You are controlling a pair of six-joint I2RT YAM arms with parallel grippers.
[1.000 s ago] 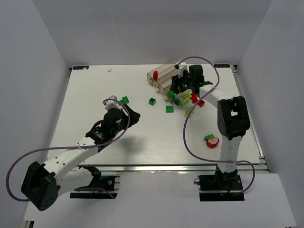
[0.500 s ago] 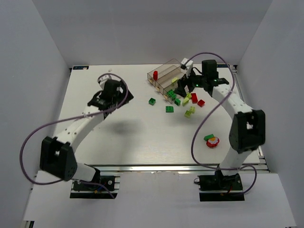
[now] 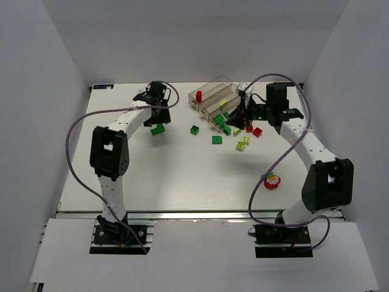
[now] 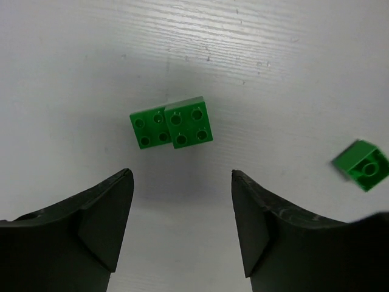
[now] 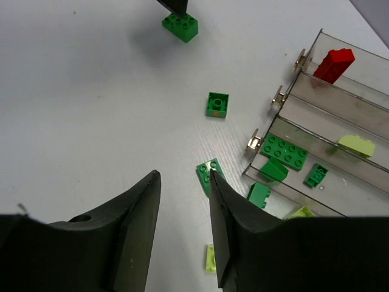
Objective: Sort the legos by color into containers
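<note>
White table [image 4: 73, 55] lies under my left gripper [image 4: 181, 174] and right gripper [image 5: 184, 176], both spread empty, with joined green bricks [image 4: 172, 123], studs up, running left-right mid-frame.

**Layout, referred to the tray [image 3: 211, 87] at the back of the table [image 3: 152, 176].**
- **In the tray:** an upright brick [image 5: 334, 64] stands in the compartment farthest from the loose pile. One brick [image 5: 357, 145] lies in the middle compartment, and several bricks [image 5: 284, 151] lie in the nearest.
- **Loose pile [image 3: 238, 126]:** just right of the tray's front end, by the right end effector [image 5: 183, 175].
- **Single brick [image 3: 194, 129] and second brick [image 3: 217, 140]:** in front of the tray.
- **Joined pair [image 4: 172, 125]:** well left of the tray, near the left end effector [image 4: 182, 176].
- **Round object [image 3: 271, 182]:** well in front, rightward.
</note>
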